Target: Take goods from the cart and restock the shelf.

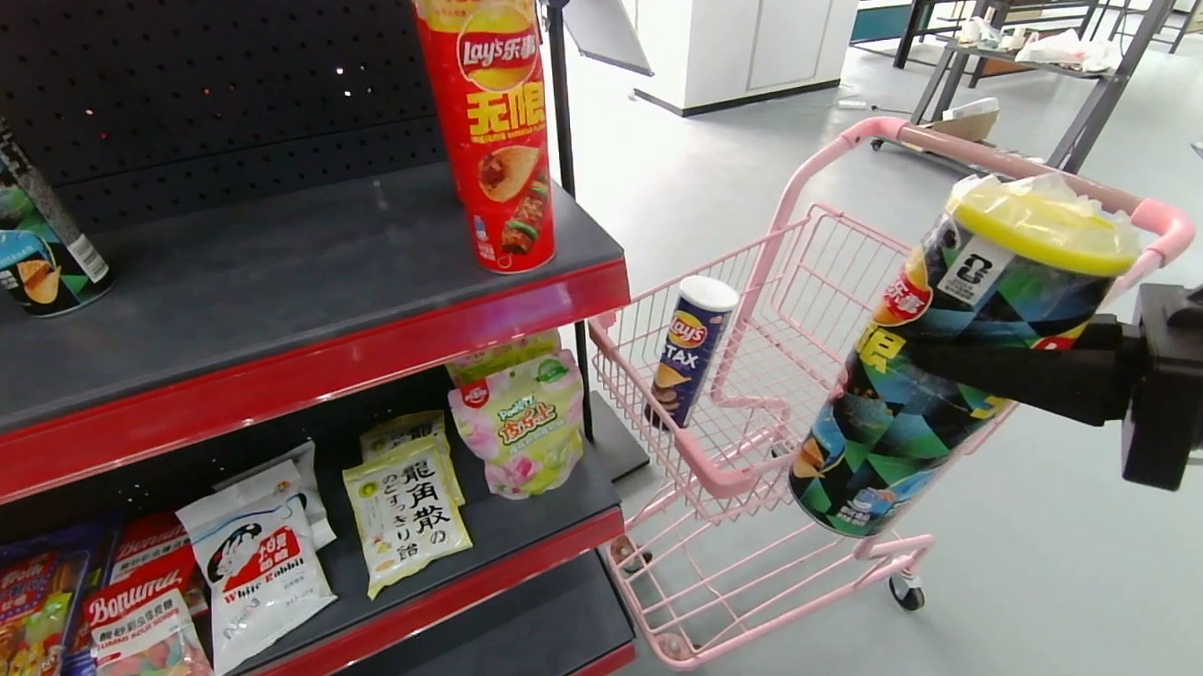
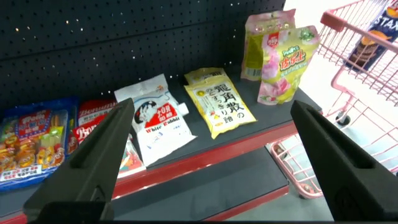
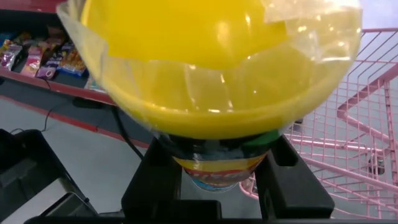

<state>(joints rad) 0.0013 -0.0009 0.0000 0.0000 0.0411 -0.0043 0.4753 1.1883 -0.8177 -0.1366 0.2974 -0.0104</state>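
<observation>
R end effector (image 3: 221, 183) clamped, L end effector (image 2: 211, 109) spread.

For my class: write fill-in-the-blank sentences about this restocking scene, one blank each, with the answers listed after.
The right gripper is shut on a patterned can with a ____ lid.
The pink cart holds one leaning can, coloured ____.
The red can on the top shelf stands ____.
The left gripper is ____.
Missing words: yellow, blue, upright, open.

Setting: a shop display set up inside a workshop-type hall. At the left of the frame, a red-edged shelf (image 1: 263, 375) with a perforated back panel (image 1: 202, 82) carries crisp tubes (image 1: 489, 132) and snack bags (image 1: 259, 570); a pink cart (image 1: 701, 465) stands at centre. At upper right, metal-frame tables (image 1: 1042, 57) and white cabinets (image 1: 751, 28) stand on a bare grey floor (image 1: 1020, 584).
</observation>
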